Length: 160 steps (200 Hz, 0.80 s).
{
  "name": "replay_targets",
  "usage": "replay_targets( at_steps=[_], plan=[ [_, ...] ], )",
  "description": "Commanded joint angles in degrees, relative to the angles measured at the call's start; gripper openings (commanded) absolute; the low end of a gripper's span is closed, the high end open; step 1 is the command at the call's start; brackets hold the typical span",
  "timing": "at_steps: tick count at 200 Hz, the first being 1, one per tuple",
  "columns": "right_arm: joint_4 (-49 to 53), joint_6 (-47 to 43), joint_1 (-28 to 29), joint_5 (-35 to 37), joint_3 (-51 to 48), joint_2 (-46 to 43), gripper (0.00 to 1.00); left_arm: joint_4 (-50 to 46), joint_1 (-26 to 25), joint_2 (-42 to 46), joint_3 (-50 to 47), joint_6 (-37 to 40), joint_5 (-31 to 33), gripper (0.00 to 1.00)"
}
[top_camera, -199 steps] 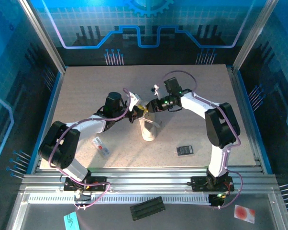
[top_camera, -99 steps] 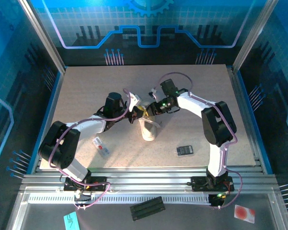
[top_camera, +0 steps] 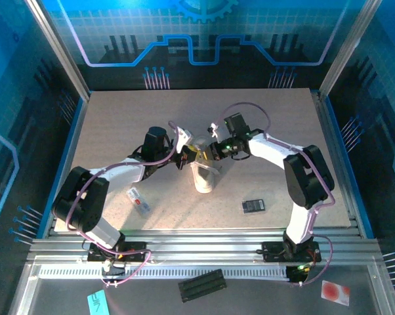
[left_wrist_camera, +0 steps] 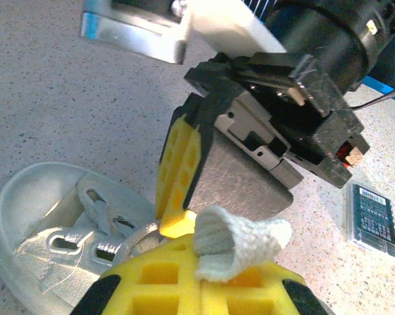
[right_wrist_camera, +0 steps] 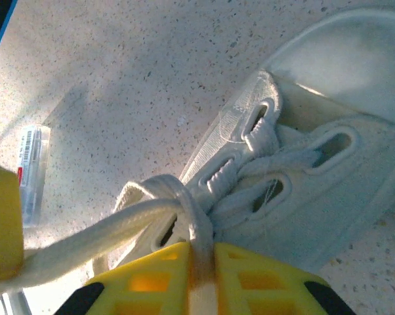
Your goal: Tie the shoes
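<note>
Two laces [right_wrist_camera: 184,216], likely limp, on a light shoe [top_camera: 203,178]: left gripper [left_wrist_camera: 197,272] pinches one at twelve o'clock; right gripper [top_camera: 204,151] grip unclear; best held near the knot

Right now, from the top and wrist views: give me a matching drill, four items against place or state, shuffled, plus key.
Items
1. sneaker
2. black device
3. white-and-red packet
4. left gripper

Place or state
a. shut on a lace
b. lying right of the sneaker
c. lying left of the sneaker
d. at the middle of the table

Pairs: 1-d, 2-b, 3-c, 4-a
</note>
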<state>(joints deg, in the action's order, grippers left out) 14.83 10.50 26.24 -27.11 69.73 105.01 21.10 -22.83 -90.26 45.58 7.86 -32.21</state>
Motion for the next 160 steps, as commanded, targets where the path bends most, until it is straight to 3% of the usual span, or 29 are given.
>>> replay_targets(
  at_steps=[1, 69, 112, 160],
  plan=[
    [-5.6, 2.3, -0.2, 1.9, -2.5, -2.8, 0.16, -1.1, 0.2, 1.7, 0.1, -0.4, -0.2, 0.00],
    [-7.0, 3.8, -0.5, 2.0, -3.9, -3.5, 0.14, -1.8, 0.2, 1.9, 0.2, -0.4, 0.1, 0.00],
    [-5.2, 2.2, -1.7, -3.3, -0.8, -2.2, 0.30, -2.2, 0.2, 1.8, 0.6, -0.2, -0.3, 0.00],
    [3.8, -3.5, -1.9, -6.8, 6.8, 3.5, 0.33, -2.1, 0.2, 1.7, 0.7, -0.3, -0.5, 0.00]
  ],
)
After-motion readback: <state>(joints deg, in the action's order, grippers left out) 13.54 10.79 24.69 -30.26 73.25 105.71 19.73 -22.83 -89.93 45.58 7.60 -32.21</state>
